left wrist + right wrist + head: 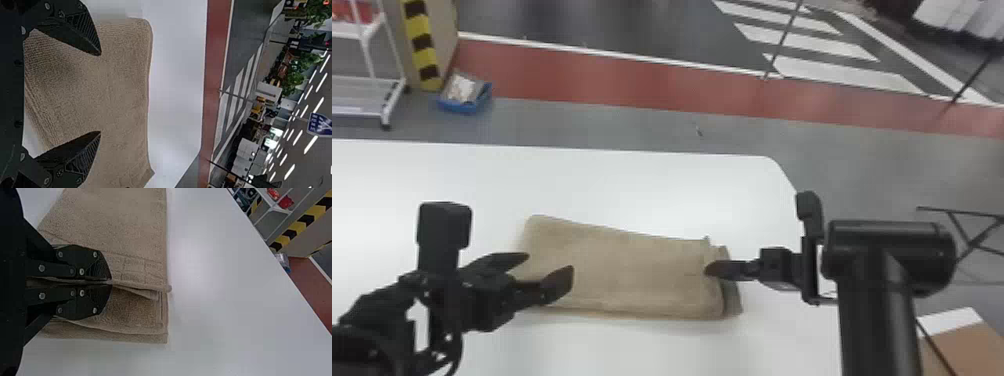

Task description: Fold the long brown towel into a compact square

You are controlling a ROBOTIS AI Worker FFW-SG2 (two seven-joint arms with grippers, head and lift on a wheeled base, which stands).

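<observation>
Ok so, head view: the brown towel (632, 272) lay in layers on the white table (632, 185), left gripper (550, 263) over its left end, right gripper (711, 269) at its right end. Left wrist view: that left gripper (100, 93) had its fingers wide apart above the cloth. Right wrist view: the right gripper (111, 282) was clamped on the towel's upper edge, lower layers peeking out.

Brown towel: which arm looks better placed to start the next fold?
Right, probably: the right pincer is shut on a layer at the right end of the towel, while the left pincer hangs open over the other end.
</observation>
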